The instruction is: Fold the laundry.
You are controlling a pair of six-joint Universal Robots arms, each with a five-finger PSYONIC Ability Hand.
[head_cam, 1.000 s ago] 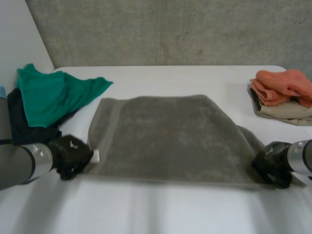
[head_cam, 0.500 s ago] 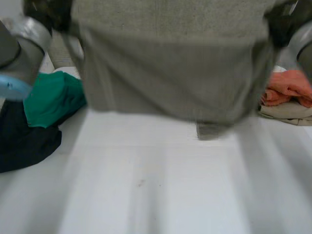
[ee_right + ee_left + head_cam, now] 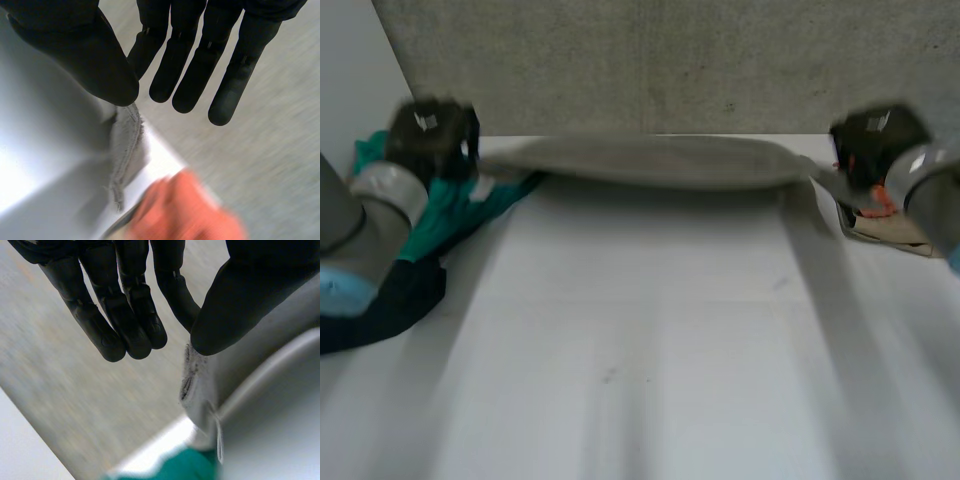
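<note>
A grey towel [image 3: 650, 162] hangs stretched almost flat in the air over the far part of the white table [image 3: 640, 350]. My left hand [image 3: 432, 135] holds its left end and my right hand [image 3: 868, 140] its right end, both raised. In the left wrist view the thumb [image 3: 235, 305] is clamped on a towel corner [image 3: 200, 385], with the fingers [image 3: 125, 315] straight beside it. In the right wrist view the thumb [image 3: 85, 55] likewise pins a hemmed corner [image 3: 125, 145], fingers [image 3: 200, 65] straight.
A green cloth [image 3: 450, 215] lies on a dark cloth [image 3: 380, 300] at the table's left edge. An orange cloth [image 3: 185, 210] sits on a beige folded stack [image 3: 890, 225] at the right. A concrete wall [image 3: 670, 60] rises behind the table.
The towel lay flat on the table with my hands at its near corners. Both hands lifted it up and swung it away; it now stretches in the air over the table's far side.
</note>
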